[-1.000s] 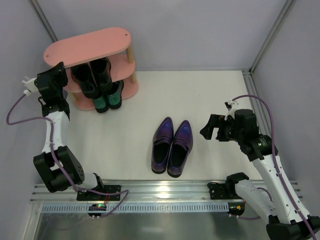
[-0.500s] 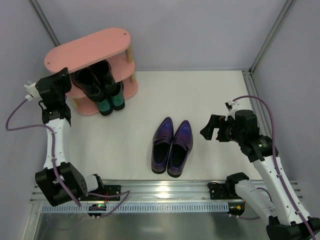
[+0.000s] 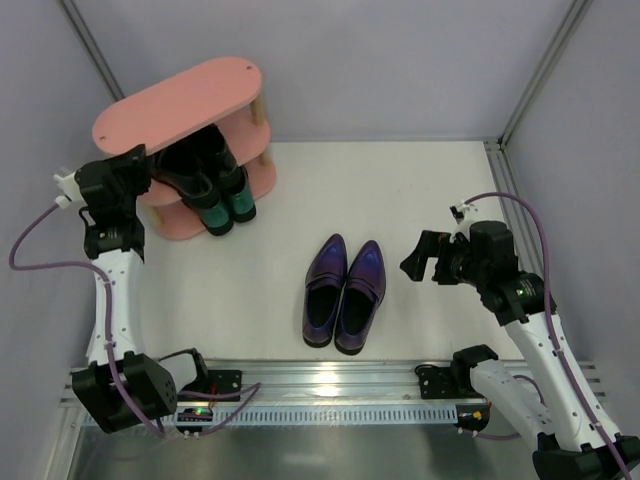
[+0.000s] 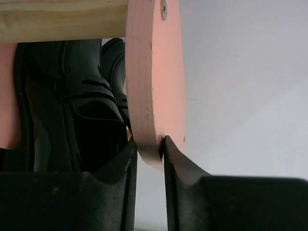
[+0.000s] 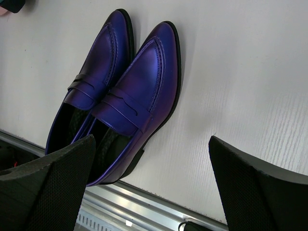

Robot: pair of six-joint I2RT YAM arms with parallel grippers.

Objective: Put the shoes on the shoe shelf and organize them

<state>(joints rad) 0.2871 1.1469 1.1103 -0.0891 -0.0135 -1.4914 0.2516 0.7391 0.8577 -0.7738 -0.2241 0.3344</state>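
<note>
Vs 1 s ago: the shoe shelf (image 3: 180, 100) has swung. Its left end now sits closer to the arm bases and the top board lies more skewed across the worktop (image 3: 420, 190); the right end by the back wall barely shifts. The left wrist has come toward the bases w/ it. The teal-green pair (image 3: 240, 205) and black pair (image 3: 188, 165) ride along, a bit further right. Purple pair (image 3: 345, 290) and right arm: no change.

Left fingers (image 4: 113, 171) are clenched on the rounded end of a pink shelf board, one finger per face, edge wedged btw them. Right fingers (image 5: 53, 178) are released, spread wide, hanging just right of the purple pair and touching nothing.

Pos: black pair on the shelf, above the teal-green pair, whose ends poke out the front. Purple pair side by side mid-worktop, toes pointing away from the bases, well apart from the shelf.

Hard to see: the top board covers much of both shelved pairs and most of the lower tiers. The left wrist view crops all but the board edge, a wooden post (image 4: 57, 19) and part of the black shoes. In the right wrist view one finger hides the purple heels.
</note>
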